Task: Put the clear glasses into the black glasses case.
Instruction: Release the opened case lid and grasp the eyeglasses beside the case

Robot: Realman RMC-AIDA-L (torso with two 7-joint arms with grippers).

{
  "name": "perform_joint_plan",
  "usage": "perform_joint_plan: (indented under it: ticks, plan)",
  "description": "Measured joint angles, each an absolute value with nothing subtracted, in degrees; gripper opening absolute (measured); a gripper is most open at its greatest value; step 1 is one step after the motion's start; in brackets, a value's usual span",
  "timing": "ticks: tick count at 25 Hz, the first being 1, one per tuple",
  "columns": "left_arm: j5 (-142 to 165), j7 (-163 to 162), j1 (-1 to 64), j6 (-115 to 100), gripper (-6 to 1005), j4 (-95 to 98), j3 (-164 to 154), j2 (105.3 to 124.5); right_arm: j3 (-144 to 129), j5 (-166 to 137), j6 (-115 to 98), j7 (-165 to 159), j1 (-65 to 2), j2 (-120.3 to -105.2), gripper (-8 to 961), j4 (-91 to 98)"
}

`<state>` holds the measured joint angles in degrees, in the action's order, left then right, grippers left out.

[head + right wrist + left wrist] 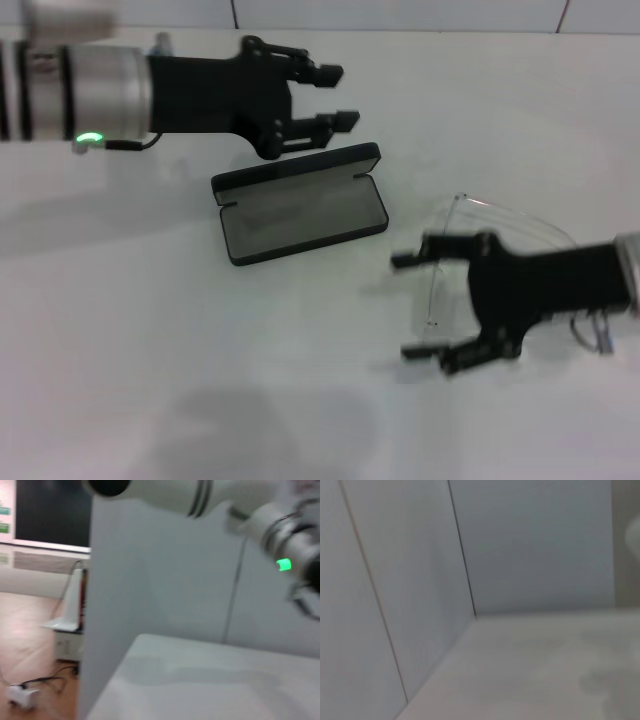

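Note:
The black glasses case (303, 216) lies open in the middle of the white table, grey lining up, its lid tipped toward the back. My left gripper (341, 97) hovers open just behind the lid, nothing between its fingers. To the right of the case lie the clear glasses (505, 214): a faint curved arm reaching right and the clear lenses running toward the front. My right gripper (405, 305) is open over them, its fingers spread over the lenses; part of the frame is hidden under it. Neither wrist view shows the case or the glasses.
The white table (200, 380) meets a pale panelled wall (530, 545) at the back. In the right wrist view the left arm (280, 535) with a green light reaches across the top, and a floor with cables lies beyond the table's edge.

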<state>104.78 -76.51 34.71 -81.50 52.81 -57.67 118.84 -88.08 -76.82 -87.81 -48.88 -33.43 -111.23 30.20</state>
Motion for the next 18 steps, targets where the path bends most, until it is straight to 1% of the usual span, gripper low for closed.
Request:
perform_joint_plan:
  ticks: [2,5,7,8,9,10,11,12,13,14,15,16,17,18]
  plan:
    - [100.8,-75.79,32.25,-82.68,483,51.4,-56.6,118.84,-85.85,-77.1,-87.77,-49.84,-33.25,-110.76,869,31.56]
    - [95.45,-73.7,29.46,-83.64,483,47.22,-56.29,118.77,-82.74,-81.83,-88.36,-57.97,-33.12,-108.27,869,40.02]
    - [92.37,-71.64,28.19,-85.16,483,44.39,-56.28,118.66,-81.24,-89.34,-89.16,-65.9,-33.51,-106.71,869,49.44]
    - [90.88,-70.35,27.67,-86.3,483,42.54,-56.26,118.52,-80.58,-93.01,-89.34,-68.57,-33.97,-106.39,870,53.43]
    - [90.17,-69.6,27.49,-87.25,483,41.44,-56.15,118.47,-79.79,-99.33,-89.59,-72.06,-34.68,-106.5,870,58.87]
    - [89.57,-69.0,27.31,-88.06,483,40.41,-55.99,118.43,-78.7,-110.9,-91.25,-77.23,-36.63,-107.78,870,66.65]
    - [89.2,-68.8,27.16,-88.66,483,39.76,-55.81,118.43,-78.7,-110.9,-91.25,-77.23,-36.63,-107.78,870,66.65]
    - [88.99,-68.75,26.87,-89.08,483,39.26,-55.62,118.42,-78.53,-116.85,-93.05,-79.33,-37.96,-108.91,870,70.04]
    - [88.79,-68.75,26.54,-89.26,483,39.01,-55.51,118.44,-78.51,-122.13,-95.38,-80.84,-39.47,-110.31,870,72.84]
    - [88.65,-68.75,26.1,-89.26,483,38.84,-55.49,118.5,-78.59,-127.6,-97.88,-82.08,-41.28,-112.12,870,75.55]
    - [88.44,-68.75,25.75,-89.26,483,38.69,-55.47,118.58,-78.67,-130.25,-98.63,-82.32,-41.92,-112.94,870,76.28]
    - [88.39,-68.74,25.4,-89.22,483,38.53,-55.4,118.66,-79.33,-135.17,-99.79,-82.79,-43.44,-114.69,870,77.88]
    - [88.32,-68.73,25.22,-89.16,483,38.34,-55.22,118.78,-81.03,-139.31,-99.91,-83.21,-44.37,-115.65,870,78.7]
    - [88.23,-68.72,25.14,-89.12,483,38.23,-55.13,118.87,-83.47,-141.35,-99.21,-83.68,-45.09,-115.9,870,79.1]
